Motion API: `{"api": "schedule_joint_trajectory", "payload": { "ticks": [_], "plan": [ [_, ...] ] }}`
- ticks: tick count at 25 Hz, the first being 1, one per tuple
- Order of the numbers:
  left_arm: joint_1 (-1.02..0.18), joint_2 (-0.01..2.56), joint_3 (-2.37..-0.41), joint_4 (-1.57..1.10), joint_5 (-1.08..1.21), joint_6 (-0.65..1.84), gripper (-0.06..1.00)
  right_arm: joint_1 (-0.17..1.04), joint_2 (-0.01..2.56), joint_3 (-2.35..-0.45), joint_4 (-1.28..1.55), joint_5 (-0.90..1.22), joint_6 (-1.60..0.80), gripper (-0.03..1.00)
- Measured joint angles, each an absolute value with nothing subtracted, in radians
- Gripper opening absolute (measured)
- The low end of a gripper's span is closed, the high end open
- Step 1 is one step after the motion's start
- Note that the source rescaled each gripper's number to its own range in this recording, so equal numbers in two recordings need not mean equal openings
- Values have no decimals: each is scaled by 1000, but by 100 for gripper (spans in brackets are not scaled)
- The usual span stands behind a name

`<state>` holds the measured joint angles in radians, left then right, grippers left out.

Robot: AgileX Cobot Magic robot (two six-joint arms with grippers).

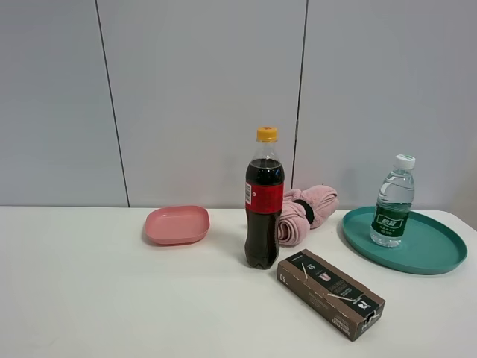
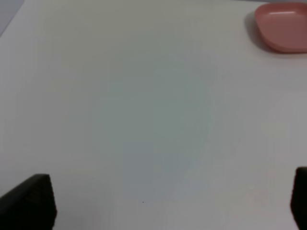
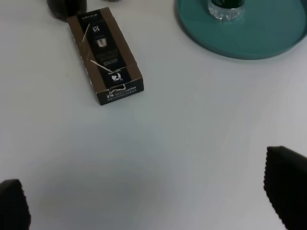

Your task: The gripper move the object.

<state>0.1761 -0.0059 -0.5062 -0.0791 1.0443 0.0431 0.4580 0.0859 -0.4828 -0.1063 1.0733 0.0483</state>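
Observation:
The small clear water bottle (image 1: 393, 201) with white cap and green label stands upright on the teal tray (image 1: 436, 257) at the right. Its base shows in the right wrist view (image 3: 224, 8) on the tray (image 3: 268, 33). Neither arm shows in the exterior high view. My left gripper (image 2: 172, 203) is open and empty over bare white table. My right gripper (image 3: 151, 201) is open and empty over the table, apart from the tray and the bottle.
A tall dark cola bottle (image 1: 264, 201) with yellow cap stands at the centre. A brown box (image 1: 330, 292) lies in front of it and also shows in the right wrist view (image 3: 104, 52). A pink dish (image 1: 177, 224) and a rolled pink towel (image 1: 307, 210) lie behind.

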Motion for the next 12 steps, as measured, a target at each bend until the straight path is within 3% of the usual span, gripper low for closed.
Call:
{"api": "schedule_joint_trajectory", "payload": {
  "ticks": [5,12],
  "plan": [
    [176,-6,-506,-79,1044,43,100,422,85,-483,-112,1073,51,100],
    [176,-6,-506,-79,1044,43,100,161,85,-483,-97,1073,36,100]
  ]
}}
